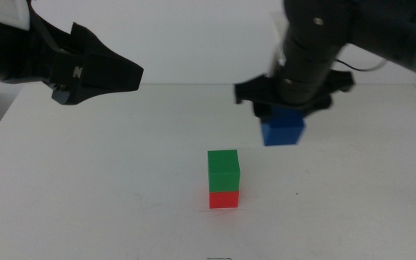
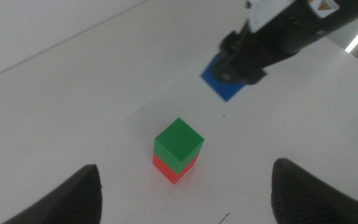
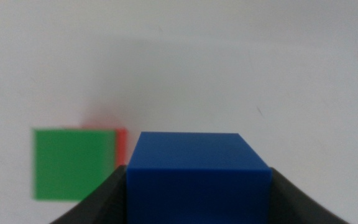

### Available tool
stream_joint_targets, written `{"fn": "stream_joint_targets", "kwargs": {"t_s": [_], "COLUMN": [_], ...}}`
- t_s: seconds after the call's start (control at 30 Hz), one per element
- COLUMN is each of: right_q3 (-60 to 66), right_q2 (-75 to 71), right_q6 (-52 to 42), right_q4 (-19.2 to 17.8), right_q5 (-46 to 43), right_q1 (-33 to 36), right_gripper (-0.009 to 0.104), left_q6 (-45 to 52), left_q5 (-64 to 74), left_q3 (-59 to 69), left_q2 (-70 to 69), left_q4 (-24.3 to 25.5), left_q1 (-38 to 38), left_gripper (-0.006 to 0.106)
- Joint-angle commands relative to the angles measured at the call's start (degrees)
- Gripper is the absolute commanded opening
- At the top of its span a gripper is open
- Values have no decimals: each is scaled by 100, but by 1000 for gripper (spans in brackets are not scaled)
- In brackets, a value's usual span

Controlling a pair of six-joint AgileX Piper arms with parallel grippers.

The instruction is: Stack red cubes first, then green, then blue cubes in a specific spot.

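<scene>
Middle view: a green cube (image 1: pixel 223 170) is seen resting squarely on top of a red cube (image 1: pixel 224 198) near the centre of the white table (image 1: pixel 85 188), so that a two-level stack is formed on an unmarked patch of the tabletop. Behind the stack and to its right, a blue cube (image 1: pixel 282 130) is held off the surface by the right gripper (image 1: pixel 286 108), whose dark jaws are closed against the cube's upper part; the cube hangs clear of the table, apart from the stack and not above it. The left gripper (image 1: pixel 132 74) is held in the air at the upper left of the picture, well apart from the cubes, and nothing is carried between its jaws. In the left wrist view, the two jaws are seen spread wide apart, with the green cube (image 2: pixel 178 145) and the red cube (image 2: pixel 174 168) on the table between and beyond them, and the blue cube (image 2: pixel 224 78) visible farther off under the other arm's gripper (image 2: pixel 244 62). In the right wrist view, the blue cube (image 3: pixel 197 177) is shown clamped between the right gripper's jaws, and the green cube (image 3: pixel 73 163) is seen below and to one side, with a thin red edge (image 3: pixel 121 149) showing beside it.
</scene>
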Motion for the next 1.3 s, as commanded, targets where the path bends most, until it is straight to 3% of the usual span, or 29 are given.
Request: {"fn": "stream_joint_targets", "kwargs": {"t_s": [0.0, 0.3, 1.27], "right_q3": [-491, -1426, -1434], "right_q2": [-34, 820, 1148], "right_q6": [39, 200, 504], "right_q4": [-205, 145, 78], "right_q5": [233, 339, 350], "right_q1": [149, 455, 580], "right_gripper": [-1, -1, -1], "left_q6": [-20, -20, -20], "left_q5": [-283, -283, -283], "left_q3": [-131, -131, -131], "left_q2": [-82, -82, -82], "left_q4": [-297, -297, -297], "left_q1": [-5, -5, -5], "left_gripper": [94, 94, 94]}}
